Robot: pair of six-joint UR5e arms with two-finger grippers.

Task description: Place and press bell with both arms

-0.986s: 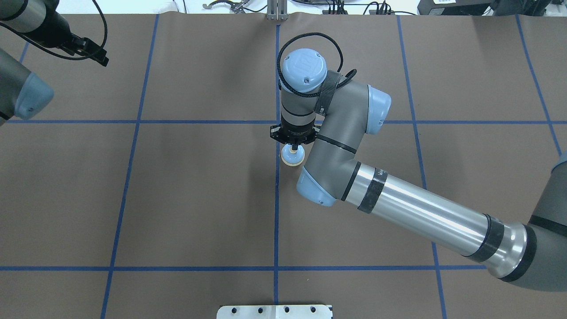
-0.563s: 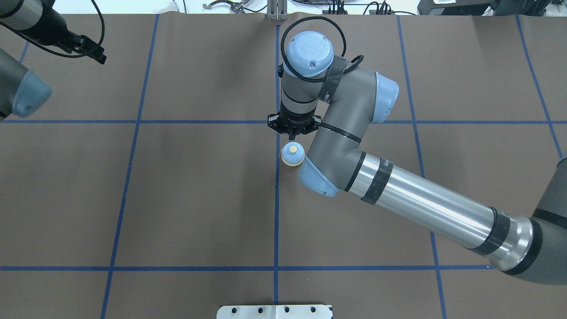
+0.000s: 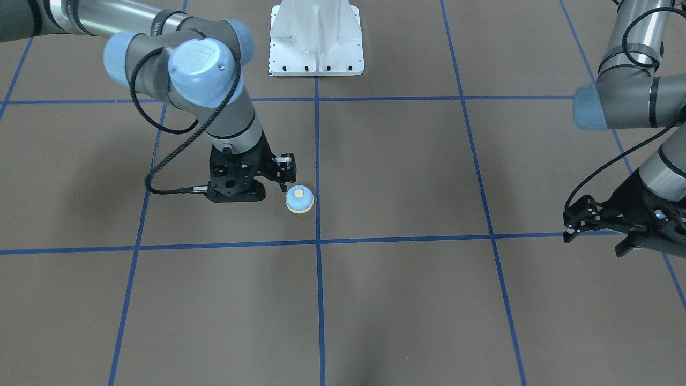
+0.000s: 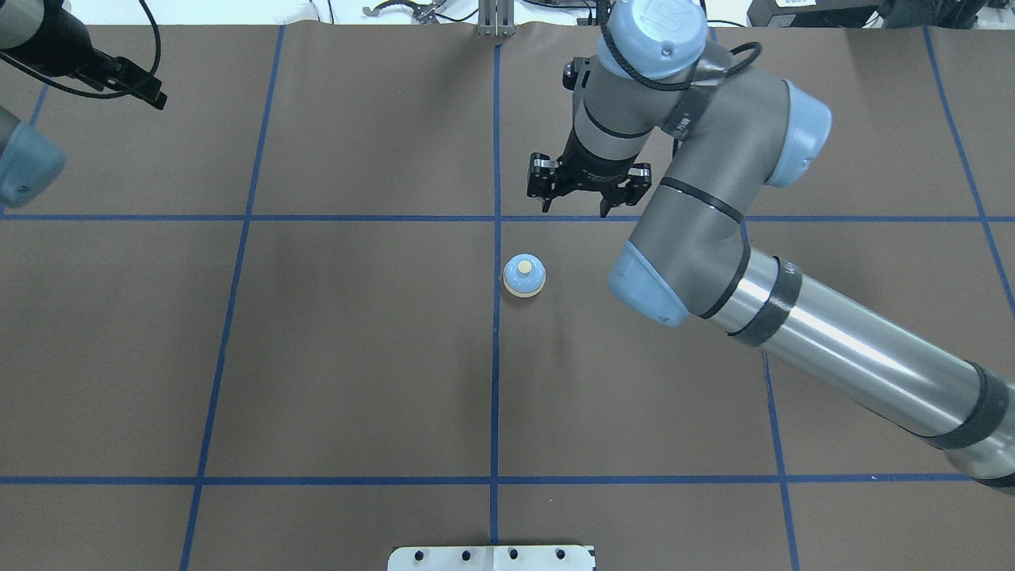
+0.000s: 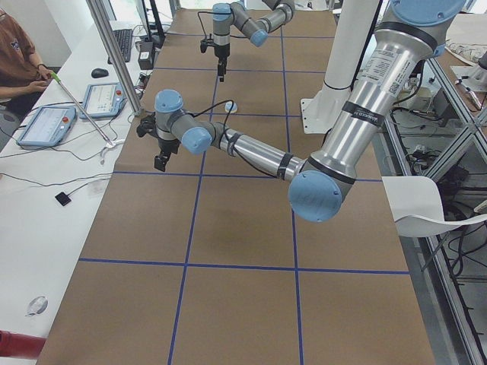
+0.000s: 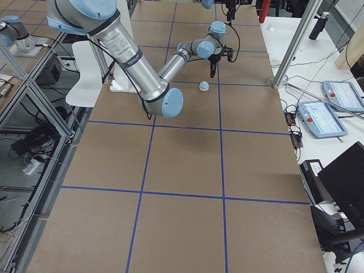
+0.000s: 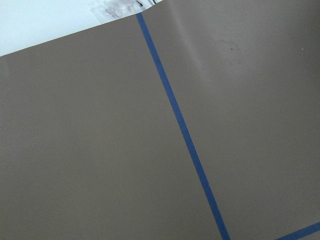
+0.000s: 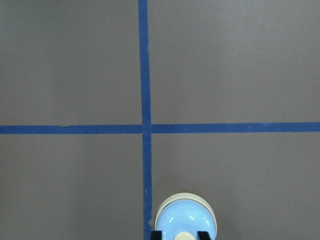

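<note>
The light-blue bell point(image 4: 524, 275) with cream base and button stands upright on the brown table, just right of the centre blue tape line. It also shows in the front view point(image 3: 299, 199) and at the bottom edge of the right wrist view point(image 8: 185, 217). My right gripper point(image 4: 576, 205) is open and empty, raised above the table, beyond the bell and a little to its right, not touching it. My left gripper point(image 3: 592, 238) is open and empty at the far left of the table point(image 4: 151, 93), well away from the bell.
Blue tape lines point(image 4: 496, 381) divide the brown table cover into squares. The white bolted pedestal plate point(image 4: 492, 557) sits at the near edge. An aluminium post point(image 4: 496, 20) stands at the far edge. An operator point(image 5: 19, 61) and tablets are beside the table.
My right gripper was down over the bell, then rose and moved a little beyond it and to the right, leaving the bell standing in place. My left arm drifted slightly further left.
</note>
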